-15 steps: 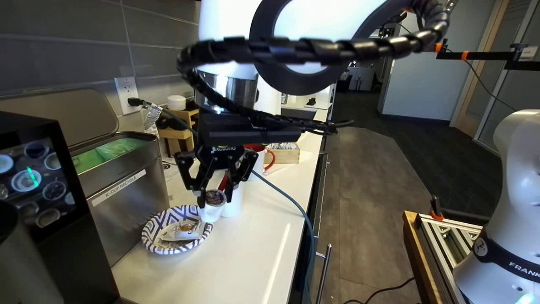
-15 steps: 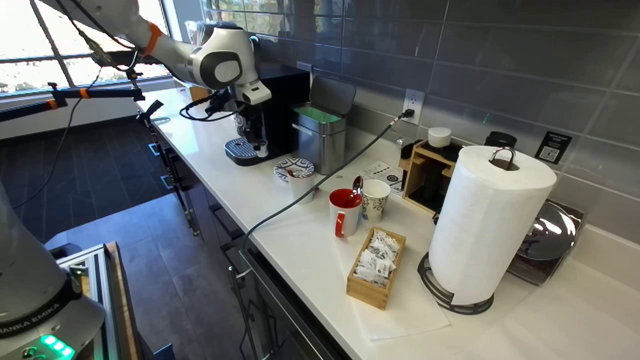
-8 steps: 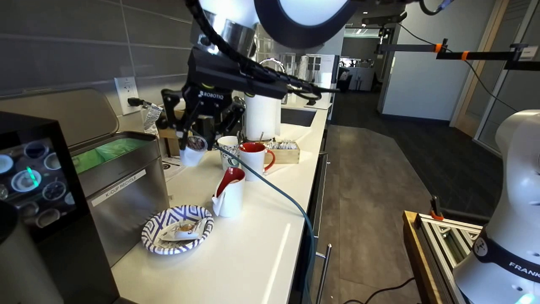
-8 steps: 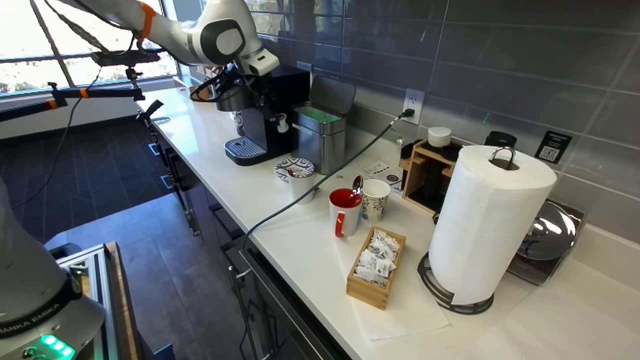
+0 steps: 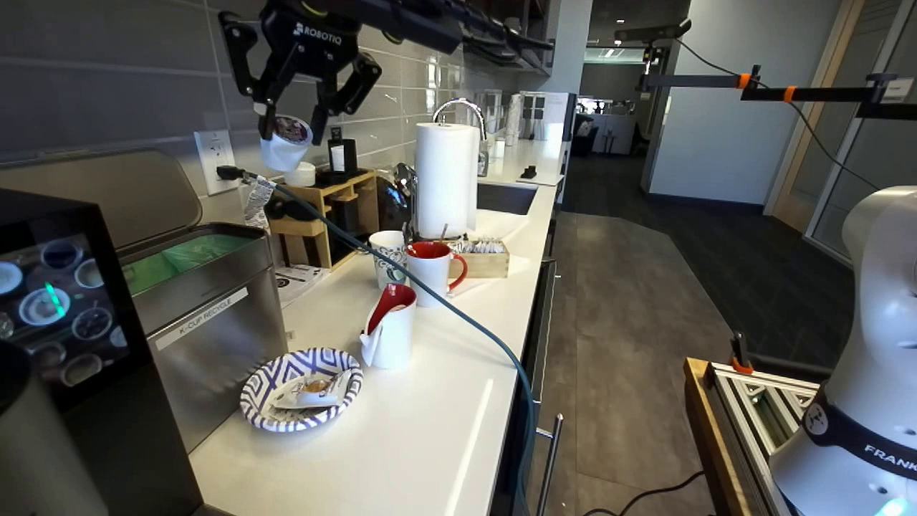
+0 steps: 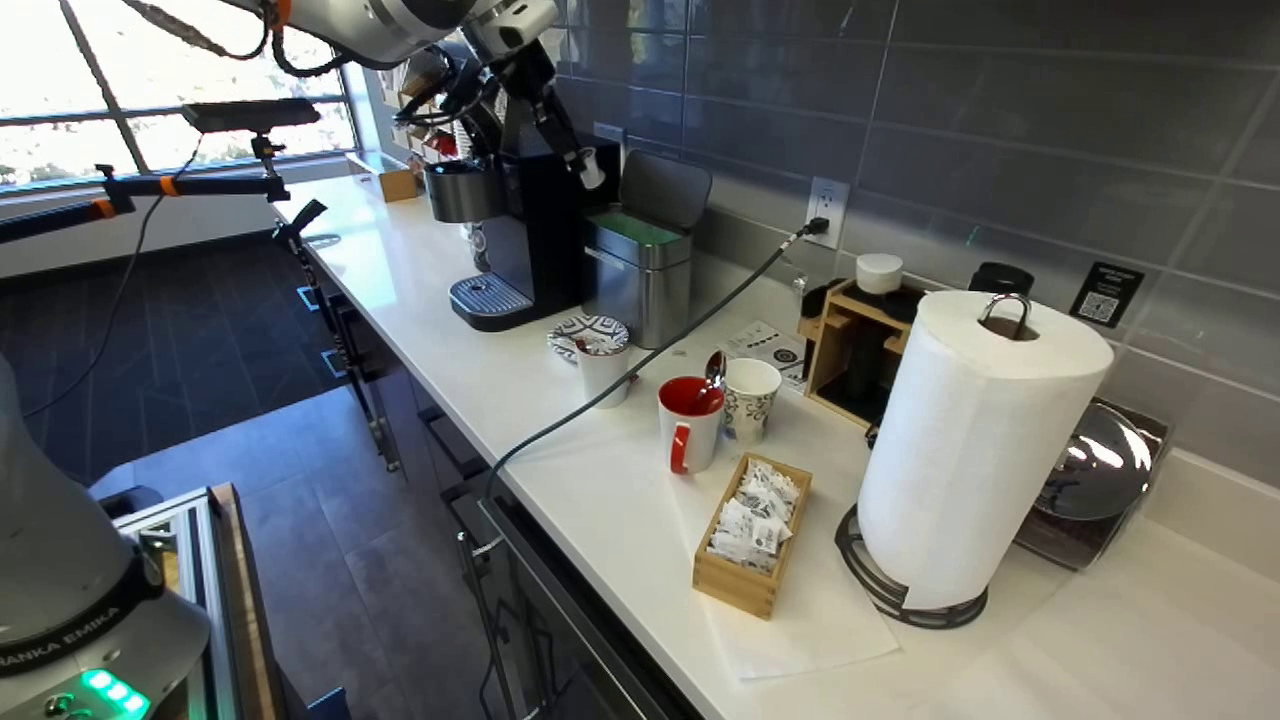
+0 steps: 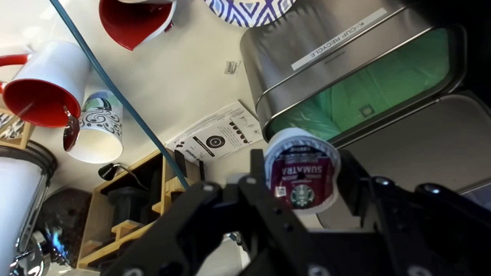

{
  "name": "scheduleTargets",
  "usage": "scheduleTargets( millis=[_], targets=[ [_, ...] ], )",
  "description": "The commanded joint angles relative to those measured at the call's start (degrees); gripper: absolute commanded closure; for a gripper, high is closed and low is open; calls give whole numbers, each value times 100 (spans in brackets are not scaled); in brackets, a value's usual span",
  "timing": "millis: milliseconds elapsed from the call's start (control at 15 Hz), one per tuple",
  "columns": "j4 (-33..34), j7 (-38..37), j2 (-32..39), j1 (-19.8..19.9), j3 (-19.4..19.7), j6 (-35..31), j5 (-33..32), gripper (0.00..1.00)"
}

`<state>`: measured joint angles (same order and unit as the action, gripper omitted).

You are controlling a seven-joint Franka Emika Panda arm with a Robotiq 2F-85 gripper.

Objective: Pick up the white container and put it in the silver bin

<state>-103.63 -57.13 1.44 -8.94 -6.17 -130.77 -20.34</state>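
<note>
While the end effector (image 5: pixel 292 127) grips the "SUMATRA" container (image 7: pixel 301 174), the bin (image 5: pixel 222 344) reads "K-CUP RECYCLE".

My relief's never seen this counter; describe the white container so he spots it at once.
Find the robot arm over the white counter. At its end, the jaws hold the small, cup-shaped white container in the air. Its dark red lid, printed SUMATRA, sets it apart from the plain white pot on the wooden rack.
</note>
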Motion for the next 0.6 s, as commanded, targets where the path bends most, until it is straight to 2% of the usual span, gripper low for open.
scheduleTargets(
  millis=[0,267,333,533],
  targets=[
    [119,6,50,11,-38,77,-8,52],
    [192,7,160,-7,-26,86,-30,52],
    [193,7,166,-7,-25,86,-34,77],
    [222,76,422,-26,-20,-766,-306,77]
  ],
)
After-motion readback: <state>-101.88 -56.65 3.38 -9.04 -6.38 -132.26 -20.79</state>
